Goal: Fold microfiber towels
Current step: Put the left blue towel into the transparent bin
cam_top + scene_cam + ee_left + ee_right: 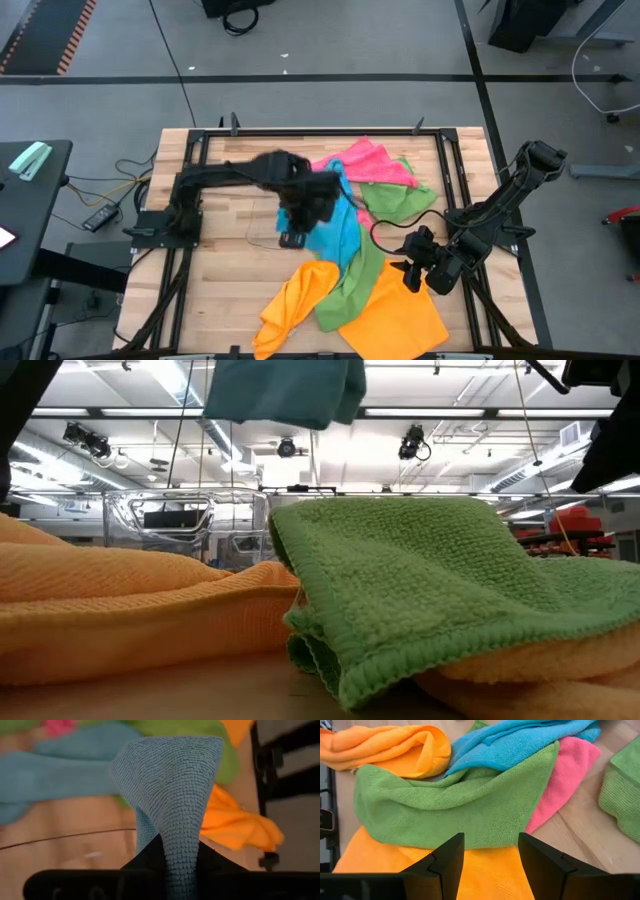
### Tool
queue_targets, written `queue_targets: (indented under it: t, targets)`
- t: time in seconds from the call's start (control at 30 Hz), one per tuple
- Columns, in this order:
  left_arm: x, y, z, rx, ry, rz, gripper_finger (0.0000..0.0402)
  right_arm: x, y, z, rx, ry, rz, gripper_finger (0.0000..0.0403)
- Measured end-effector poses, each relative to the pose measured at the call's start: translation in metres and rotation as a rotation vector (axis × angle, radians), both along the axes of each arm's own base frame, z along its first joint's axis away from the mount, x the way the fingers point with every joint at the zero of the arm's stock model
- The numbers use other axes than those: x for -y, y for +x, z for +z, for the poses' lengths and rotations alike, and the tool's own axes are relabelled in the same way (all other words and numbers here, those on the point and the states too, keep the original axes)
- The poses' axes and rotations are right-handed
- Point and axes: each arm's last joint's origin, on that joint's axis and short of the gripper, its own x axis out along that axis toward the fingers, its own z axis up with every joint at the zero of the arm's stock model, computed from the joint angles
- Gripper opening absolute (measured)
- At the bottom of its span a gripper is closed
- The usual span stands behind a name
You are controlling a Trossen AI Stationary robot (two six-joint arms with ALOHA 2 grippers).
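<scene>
The folding looks barely begun — the soft bright microfiber towels lie in one loose heap across the wooden slatted table [220,290], none of them squared into a neat stack. The left gripper [292,237], over the middle of the table, has its fingers pressed together on a fold of the sky-blue microfiber towel [335,235]; in the left wrist view the cloth rises in a peak from between them, and the low view shows part of it hanging above the pile. The right gripper [488,857] waits near the table's right side with fingers spread and nothing between them, facing the long green towel [455,807] that drapes over the flat orange towel [480,875]. A second orange towel [295,295] lies crumpled at the near edge, while a pink towel [370,165] and another green one [400,200] sit bunched at the far side. By my judgement every towel is still to be spread and folded — the blue one is merely being pulled out first.
</scene>
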Motion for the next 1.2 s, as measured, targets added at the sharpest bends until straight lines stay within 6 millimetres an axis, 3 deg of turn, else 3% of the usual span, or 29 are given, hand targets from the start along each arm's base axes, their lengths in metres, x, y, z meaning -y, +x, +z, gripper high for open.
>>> queue_targets:
  t: [0.1, 0.27, 0.4, 0.77, 1.2]
  targets:
    - [-0.020, -0.009, 0.011, 0.031, 0.039, 0.056, 0.0051, 0.001, 0.001, 0.001, 0.008, 0.002, -0.012, 0.0196]
    - [-0.045, -0.021, 0.009, 0.001, 0.064, 0.129, 0.0040, 0.001, 0.001, 0.002, 0.019, 0.009, -0.017, 0.0196]
    - [-0.057, -0.033, -0.013, -0.073, 0.097, 0.170, 0.0042, 0.001, 0.001, 0.002, 0.022, 0.019, -0.028, 0.0196]
    - [-0.067, -0.072, -0.057, 0.045, 0.128, 0.293, 0.0040, 0.001, 0.001, 0.002, 0.021, 0.016, -0.025, 0.0196]
    - [-0.071, -0.072, -0.136, 0.081, 0.306, 0.296, 0.0040, 0.001, 0.001, 0.002, 0.029, 0.061, -0.067, 0.0196]
